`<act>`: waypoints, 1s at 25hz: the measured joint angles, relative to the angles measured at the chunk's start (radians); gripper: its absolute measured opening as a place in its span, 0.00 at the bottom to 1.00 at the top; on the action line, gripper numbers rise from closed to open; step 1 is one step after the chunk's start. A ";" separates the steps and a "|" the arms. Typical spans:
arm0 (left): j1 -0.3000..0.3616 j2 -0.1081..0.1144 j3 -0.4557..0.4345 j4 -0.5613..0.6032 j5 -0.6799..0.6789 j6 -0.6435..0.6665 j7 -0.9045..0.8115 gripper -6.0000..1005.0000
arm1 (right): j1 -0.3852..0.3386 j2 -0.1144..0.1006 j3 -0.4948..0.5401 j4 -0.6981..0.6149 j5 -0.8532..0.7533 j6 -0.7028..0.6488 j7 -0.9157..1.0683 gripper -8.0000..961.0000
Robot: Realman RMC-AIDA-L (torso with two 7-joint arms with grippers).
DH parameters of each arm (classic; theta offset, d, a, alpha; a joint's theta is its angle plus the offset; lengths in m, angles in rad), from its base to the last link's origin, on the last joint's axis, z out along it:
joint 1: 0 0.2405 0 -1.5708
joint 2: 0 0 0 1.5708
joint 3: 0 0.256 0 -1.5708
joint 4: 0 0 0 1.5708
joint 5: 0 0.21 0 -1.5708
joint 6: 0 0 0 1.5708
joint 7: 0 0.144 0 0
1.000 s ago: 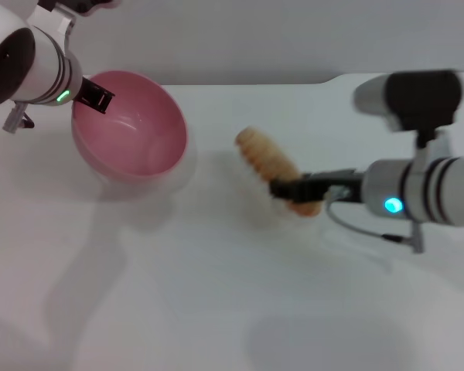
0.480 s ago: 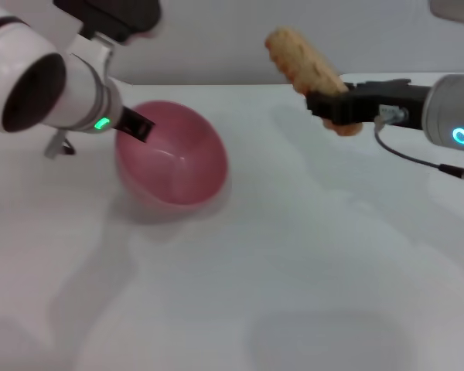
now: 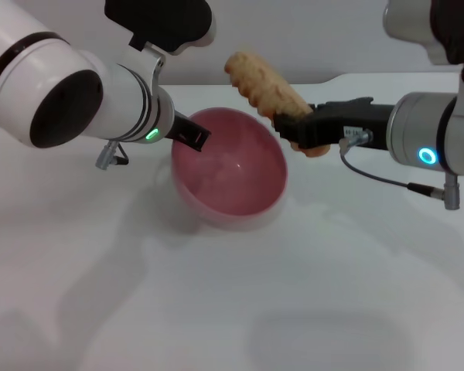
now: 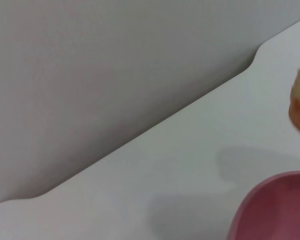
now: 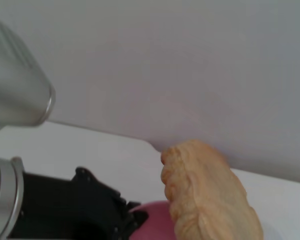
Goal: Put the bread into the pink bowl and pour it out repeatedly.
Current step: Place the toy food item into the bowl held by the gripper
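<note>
The bread (image 3: 269, 91) was held tight in the right gripper (image 3: 295, 130), up in the air over the far rim of the pink bowl (image 3: 230, 170). The bowl was gripped at its rim by the left gripper (image 3: 192, 136), tipped, near the back edge of the white table (image 3: 216, 309).

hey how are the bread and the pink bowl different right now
The bread is oblong, orange-brown and ridged; the pink bowl is round, smooth and plain. The bread is up in the air, clamped at one end by the right gripper; the bowl is low at the white table, tilted, its rim gripped by the left gripper. The bread hangs over the bowl's far rim, and the bowl is empty. Each is held by one gripper.
</note>
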 joint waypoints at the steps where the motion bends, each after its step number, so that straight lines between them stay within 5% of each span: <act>1: -0.001 0.001 -0.001 0.000 0.000 0.000 0.000 0.05 | 0.002 0.000 -0.001 0.002 0.000 0.003 0.000 0.42; 7: -0.007 0.003 -0.009 0.003 -0.001 0.001 0.000 0.05 | 0.013 -0.003 -0.012 0.027 -0.021 -0.001 -0.012 0.37; 18: -0.010 0.002 -0.008 0.000 -0.040 0.023 0.003 0.05 | 0.033 -0.006 -0.007 0.095 -0.023 -0.102 -0.013 0.61; 22: -0.004 0.002 0.001 -0.005 -0.080 0.056 0.011 0.05 | 0.036 -0.004 -0.011 0.115 -0.019 -0.128 -0.007 0.78; 25: -0.003 0.003 0.003 -0.012 -0.102 0.063 0.014 0.05 | 0.037 -0.004 -0.013 0.118 -0.018 -0.135 -0.006 0.78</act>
